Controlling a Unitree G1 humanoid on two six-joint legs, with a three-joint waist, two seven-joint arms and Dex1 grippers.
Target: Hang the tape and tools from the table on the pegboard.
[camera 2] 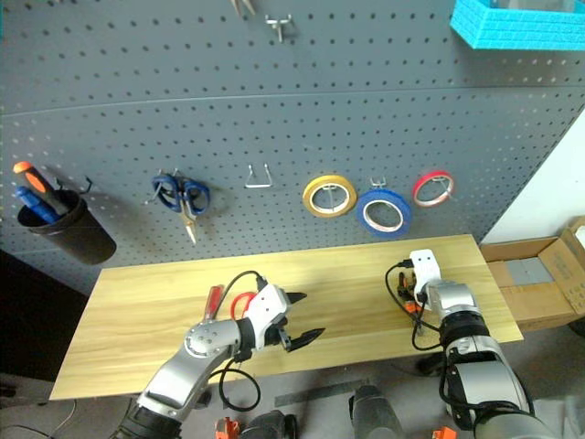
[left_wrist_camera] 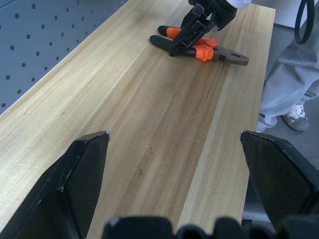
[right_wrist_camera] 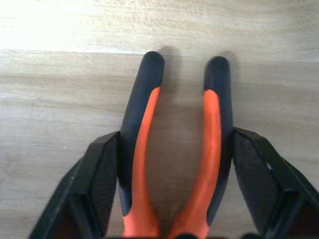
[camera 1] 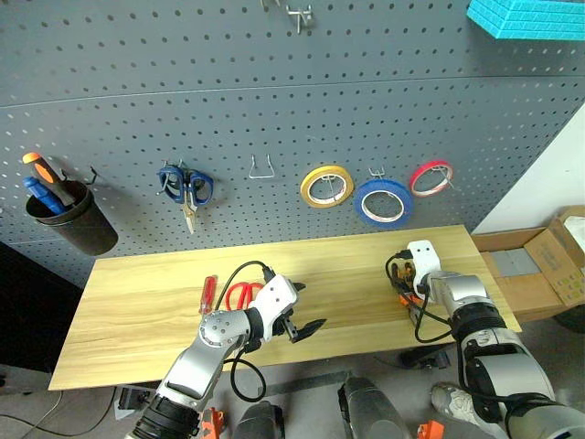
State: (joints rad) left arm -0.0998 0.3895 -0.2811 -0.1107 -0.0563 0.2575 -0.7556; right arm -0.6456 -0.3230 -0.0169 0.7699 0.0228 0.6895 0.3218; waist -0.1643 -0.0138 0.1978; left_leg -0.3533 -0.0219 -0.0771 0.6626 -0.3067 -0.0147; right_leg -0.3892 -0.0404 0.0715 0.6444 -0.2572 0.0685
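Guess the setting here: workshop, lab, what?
Likely a workshop or tool-bench station: a dark grey pegboard hung with tape rolls and blue-handled scissors, a wooden table below with pliers on it.

Silver arms, white wrists, black cables

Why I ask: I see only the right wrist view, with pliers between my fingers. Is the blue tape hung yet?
Observer: Yes, the blue tape hangs on the pegboard, between the yellow roll and the red roll.
Operator: What remains on the table?
Observer: Besides the pliers, the red scissors and the red screwdriver lie near the left gripper.
Operator: Is it free?
Observer: Open, holding nothing.
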